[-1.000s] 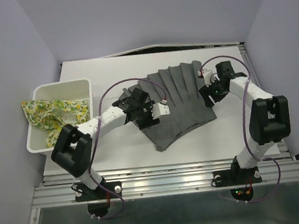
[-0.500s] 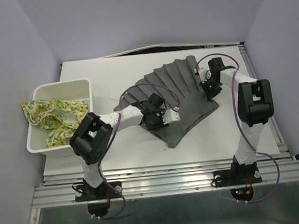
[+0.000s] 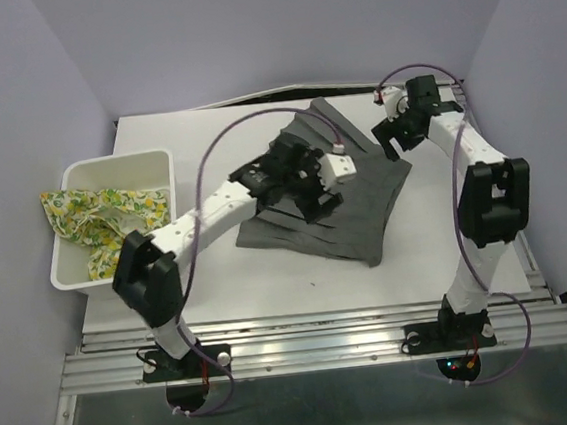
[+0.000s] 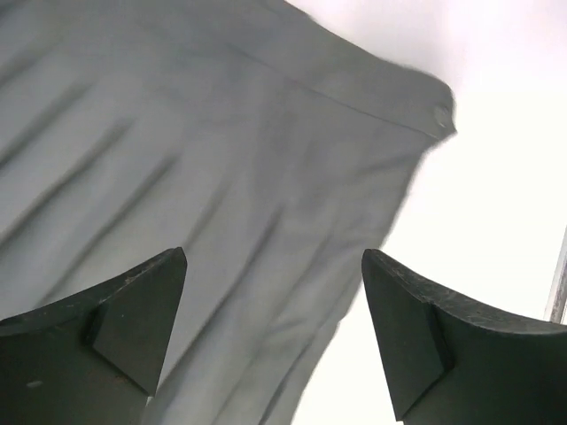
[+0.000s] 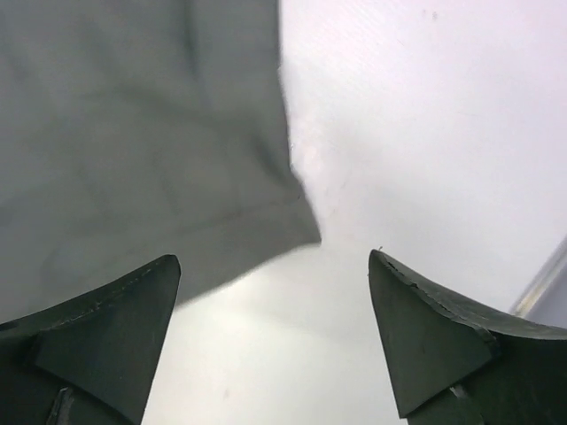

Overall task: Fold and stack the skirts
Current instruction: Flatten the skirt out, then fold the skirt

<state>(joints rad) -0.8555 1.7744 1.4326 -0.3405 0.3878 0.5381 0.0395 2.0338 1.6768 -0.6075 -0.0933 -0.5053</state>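
The grey pleated skirt lies spread out on the white table, mid-right. My left gripper hovers over its middle, open and empty; in the left wrist view the skirt fills the left and middle of the frame under the open jaws. My right gripper is open and empty at the skirt's far right corner; the right wrist view shows the skirt's corner and bare table under the jaws. The lemon-print skirt lies crumpled in and over the white basket at the left.
The basket stands at the table's left edge. The white table ends at a metal rail at the front. Purple cables loop over both arms. Grey walls close in left, right and behind.
Both grippers turned the skirt on the table, then let go. The left gripper moved up and back; the right moved back to the far corner.
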